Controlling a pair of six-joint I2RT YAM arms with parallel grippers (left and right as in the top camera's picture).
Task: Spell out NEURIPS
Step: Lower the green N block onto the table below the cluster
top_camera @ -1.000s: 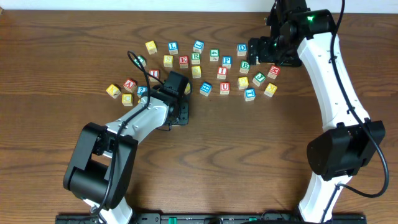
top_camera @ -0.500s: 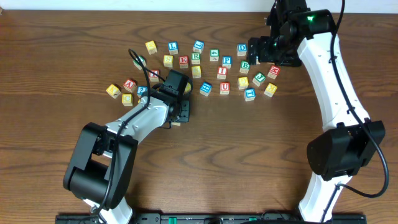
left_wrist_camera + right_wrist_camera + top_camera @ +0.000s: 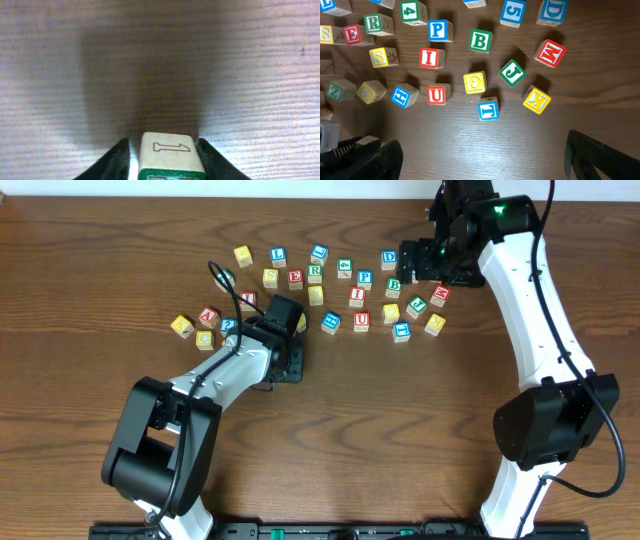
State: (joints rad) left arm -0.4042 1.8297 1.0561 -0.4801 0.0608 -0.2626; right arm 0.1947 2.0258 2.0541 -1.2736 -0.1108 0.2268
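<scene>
My left gripper (image 3: 285, 366) points down at bare table in front of the cluster, closing on a wooden cube (image 3: 166, 152). That cube has a green-edged face and an outlined 1 on its plain side; its letter is hidden. Among the scattered cubes lie red E (image 3: 352, 34), green R (image 3: 372, 22), blue P (image 3: 437, 30), red I (image 3: 428, 58), red U (image 3: 436, 94) and yellow S (image 3: 379, 56). A green cube (image 3: 335, 91) reads as N or Z. My right gripper (image 3: 480, 150) hangs open above the cluster's right part, holding nothing.
Other lettered and numbered cubes lie around, among them B (image 3: 480, 41), G (image 3: 474, 82), J (image 3: 512, 73), T (image 3: 488, 109), K (image 3: 536, 100), M (image 3: 550, 53) and H (image 3: 402, 95). More cubes sit left of my left arm (image 3: 205, 317). Bare wood runs along the table's front (image 3: 380, 410).
Hardly anything differs. My left gripper stays low over the table with the cube between its fingers. The right arm has not moved.
</scene>
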